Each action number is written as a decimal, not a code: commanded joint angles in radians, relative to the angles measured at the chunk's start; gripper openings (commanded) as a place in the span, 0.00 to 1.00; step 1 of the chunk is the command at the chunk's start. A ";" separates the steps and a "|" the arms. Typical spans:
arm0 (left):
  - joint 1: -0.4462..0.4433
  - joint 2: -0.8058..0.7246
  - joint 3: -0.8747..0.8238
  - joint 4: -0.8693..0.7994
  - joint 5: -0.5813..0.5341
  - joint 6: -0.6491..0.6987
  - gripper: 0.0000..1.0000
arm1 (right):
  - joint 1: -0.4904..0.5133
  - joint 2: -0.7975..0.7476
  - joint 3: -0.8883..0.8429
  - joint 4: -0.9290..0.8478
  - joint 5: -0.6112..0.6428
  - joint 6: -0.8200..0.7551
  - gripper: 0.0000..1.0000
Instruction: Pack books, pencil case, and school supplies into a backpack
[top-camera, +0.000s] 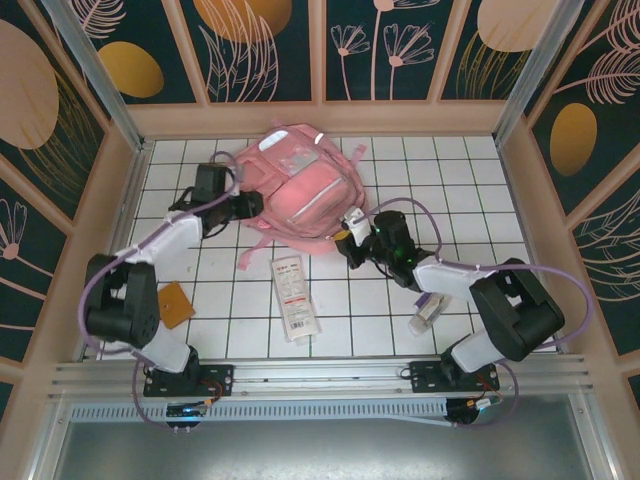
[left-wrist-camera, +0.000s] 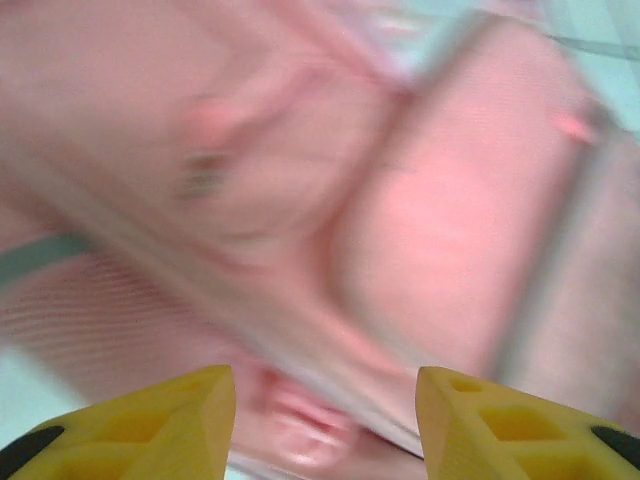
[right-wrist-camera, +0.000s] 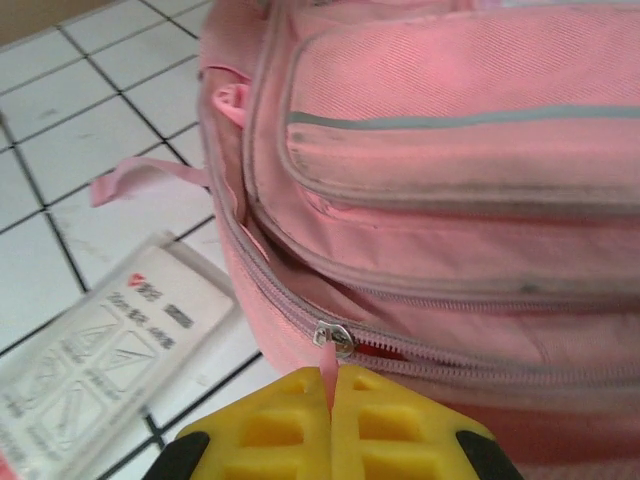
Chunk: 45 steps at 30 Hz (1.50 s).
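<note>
The pink backpack (top-camera: 295, 190) lies at the back middle of the tiled table. My right gripper (right-wrist-camera: 330, 385) is shut on the thin pink pull tab of its zipper slider (right-wrist-camera: 335, 338), at the bag's near right corner (top-camera: 350, 238). My left gripper (left-wrist-camera: 325, 420) is open at the bag's left side (top-camera: 250, 205); its yellow fingers (left-wrist-camera: 170, 415) stand apart over blurred pink fabric, holding nothing. The white pencil case (top-camera: 295, 295) lies flat in front of the bag, also seen at the lower left of the right wrist view (right-wrist-camera: 100, 350). The yellow-orange book (top-camera: 176, 303) lies beside the left arm. A small whitish tube (top-camera: 427, 312) lies by the right arm.
Wooden walls (top-camera: 130, 200) fence the table on three sides. A loose pink strap (right-wrist-camera: 140, 172) trails onto the tiles left of the bag. Bare tiles (top-camera: 230, 310) lie between the book and the pencil case.
</note>
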 joint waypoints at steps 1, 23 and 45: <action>-0.142 -0.061 -0.064 0.016 0.121 0.359 0.50 | 0.003 0.022 0.072 -0.056 -0.146 -0.023 0.00; -0.262 0.121 -0.105 0.071 0.172 1.252 0.00 | -0.108 0.079 0.208 -0.346 -0.153 0.114 0.00; 0.047 -0.049 -0.151 -0.048 0.226 1.358 0.35 | -0.005 0.129 0.230 -0.265 0.088 0.113 0.00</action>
